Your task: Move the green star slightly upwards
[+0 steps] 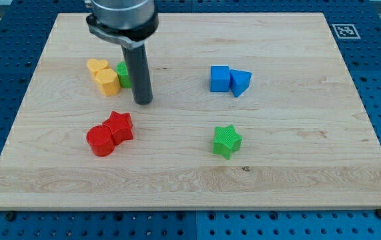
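The wooden table (297,180) carries every block. My tip (143,102) rests left of centre, just right of a partly hidden green block (122,73) and the yellow pieces (103,75); it has no fingers. The green star (227,141) sits near, right of centre, well apart from my tip.
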